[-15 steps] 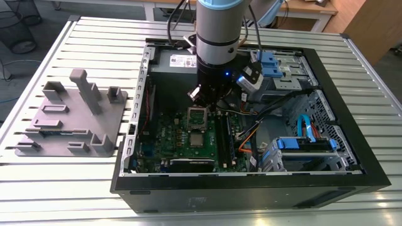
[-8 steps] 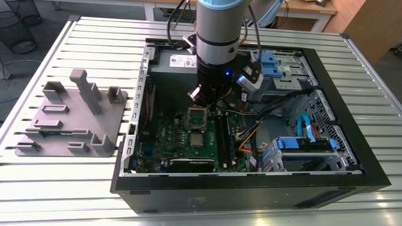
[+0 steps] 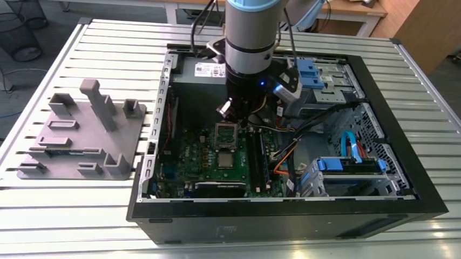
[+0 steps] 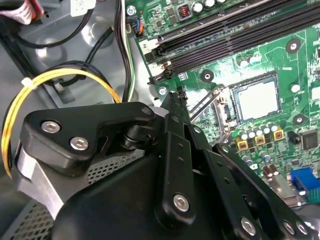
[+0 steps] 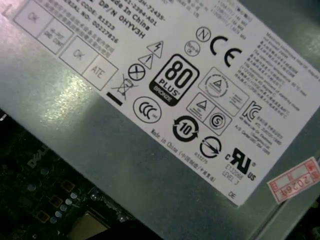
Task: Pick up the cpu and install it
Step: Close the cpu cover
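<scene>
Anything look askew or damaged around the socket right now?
Nothing stands out. The cpu lies flat and square inside the socket on the motherboard, with no visible tilt or damage. The dark metal frame next to it appears flipped open, not clamped over the chip.

I see the cpu (image 3: 225,159), a small flat square chip with a pale silvery metal top, lying level inside its dark socket on the green motherboard; the second wrist view (image 4: 256,97) agrees.
</scene>
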Controlling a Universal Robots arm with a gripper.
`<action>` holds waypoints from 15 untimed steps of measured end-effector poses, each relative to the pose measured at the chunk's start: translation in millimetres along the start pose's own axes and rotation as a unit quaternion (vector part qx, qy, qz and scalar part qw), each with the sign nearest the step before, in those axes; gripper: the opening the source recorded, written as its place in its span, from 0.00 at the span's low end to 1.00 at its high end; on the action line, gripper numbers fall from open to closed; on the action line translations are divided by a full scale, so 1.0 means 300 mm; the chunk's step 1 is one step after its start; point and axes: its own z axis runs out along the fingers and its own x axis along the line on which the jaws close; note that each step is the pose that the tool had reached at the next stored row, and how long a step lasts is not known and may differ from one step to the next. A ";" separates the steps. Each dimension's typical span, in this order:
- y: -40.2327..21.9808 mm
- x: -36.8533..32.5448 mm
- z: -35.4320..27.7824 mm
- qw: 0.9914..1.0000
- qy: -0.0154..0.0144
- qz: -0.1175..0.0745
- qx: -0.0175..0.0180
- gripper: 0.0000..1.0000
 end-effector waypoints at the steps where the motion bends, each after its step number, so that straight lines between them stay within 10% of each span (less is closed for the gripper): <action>1: 0.000 0.000 0.000 1.000 0.000 -0.005 0.000 0.11; 15: -0.001 -0.002 -0.022 1.000 0.001 -0.023 0.000 0.11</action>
